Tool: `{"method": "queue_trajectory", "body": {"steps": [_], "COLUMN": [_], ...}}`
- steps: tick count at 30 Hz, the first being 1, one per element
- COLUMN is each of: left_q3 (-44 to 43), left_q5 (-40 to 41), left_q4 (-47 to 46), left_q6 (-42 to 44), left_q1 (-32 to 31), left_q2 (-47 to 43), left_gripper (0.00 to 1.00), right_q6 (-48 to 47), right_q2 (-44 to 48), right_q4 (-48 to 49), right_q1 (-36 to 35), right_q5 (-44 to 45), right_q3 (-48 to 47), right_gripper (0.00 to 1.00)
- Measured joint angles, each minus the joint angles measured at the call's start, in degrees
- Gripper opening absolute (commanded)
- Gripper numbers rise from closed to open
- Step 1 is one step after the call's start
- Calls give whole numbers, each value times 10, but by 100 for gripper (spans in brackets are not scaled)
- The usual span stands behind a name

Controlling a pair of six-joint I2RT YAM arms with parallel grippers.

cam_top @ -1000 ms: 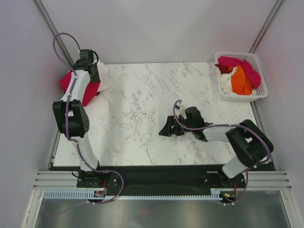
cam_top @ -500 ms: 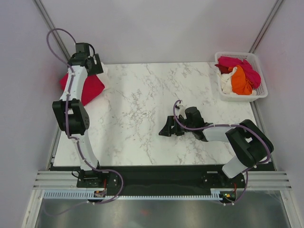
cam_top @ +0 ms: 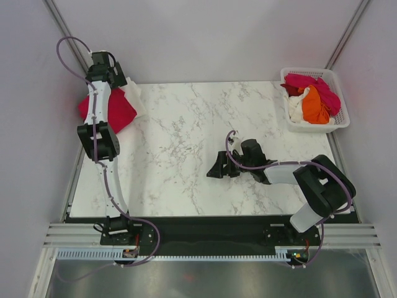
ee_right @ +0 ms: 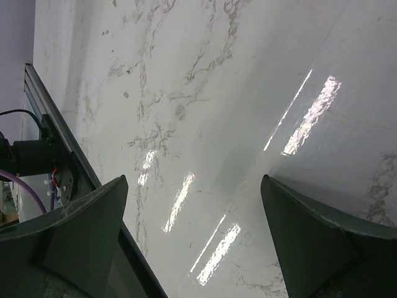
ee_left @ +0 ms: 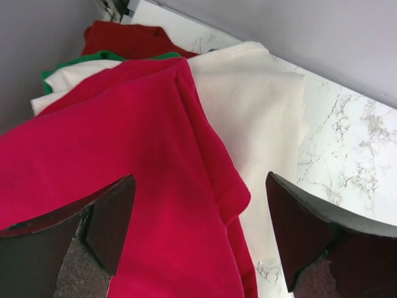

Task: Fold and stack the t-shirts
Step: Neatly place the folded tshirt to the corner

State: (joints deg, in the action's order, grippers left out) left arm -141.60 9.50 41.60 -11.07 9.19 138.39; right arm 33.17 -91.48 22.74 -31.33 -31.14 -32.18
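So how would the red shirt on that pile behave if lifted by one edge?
Probably floppy: the red shirt lies in soft folds, so it would likely drape and unfold. It looks thin and light. Pushed, it might bunch and drag the cream shirt under it.

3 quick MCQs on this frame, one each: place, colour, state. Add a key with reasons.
1. Where does the white basket sit?
A. near-left corner
B. far-right corner
C. table centre

2. Which colour is the uppermost shirt below the left gripper?
A. crimson
B. orange
C. green

3. The left gripper is:
A. shut on a shirt
B. open, holding nothing
C. out of view

Key:
1 B: the top view shows the basket at the far-right corner.
2 A: in the left wrist view the crimson shirt overlaps the cream shirt.
3 B: its fingers stand wide apart above the cloth, with nothing pinched between them.
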Motion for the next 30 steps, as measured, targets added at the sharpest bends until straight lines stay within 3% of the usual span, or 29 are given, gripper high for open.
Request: {"method": "queue_trajectory", "body": {"steps": [5, 6, 7, 8, 11, 30], "left_q3": [-20, -20, -20, -20, -16, -19], "left_q5": [12, 17, 22, 28, 48, 122], "left_q4": [1, 1, 1, 1, 1, -14], "left_q6": [1, 2, 3, 8, 16, 61], "left_q1": [-4, -4, -4, -4, -4, -42], "left_q2": [51, 60, 66, 72, 76, 25], "left_gripper": [85, 77, 65, 35, 2, 2], "right_q6": [0, 0, 0, 0, 0, 0], "right_q2": [-5, -7, -9, -11, -14, -19], "right_q4": [0, 0, 0, 0, 2, 3], "right_q1": [0, 0, 0, 0, 0, 0], "right_q5": [-5, -6, -9, -10, -14, -20], "right_q3": [-4, -6, -7, -9, -11, -15], "right_gripper": [98, 98, 98, 98, 98, 98]}}
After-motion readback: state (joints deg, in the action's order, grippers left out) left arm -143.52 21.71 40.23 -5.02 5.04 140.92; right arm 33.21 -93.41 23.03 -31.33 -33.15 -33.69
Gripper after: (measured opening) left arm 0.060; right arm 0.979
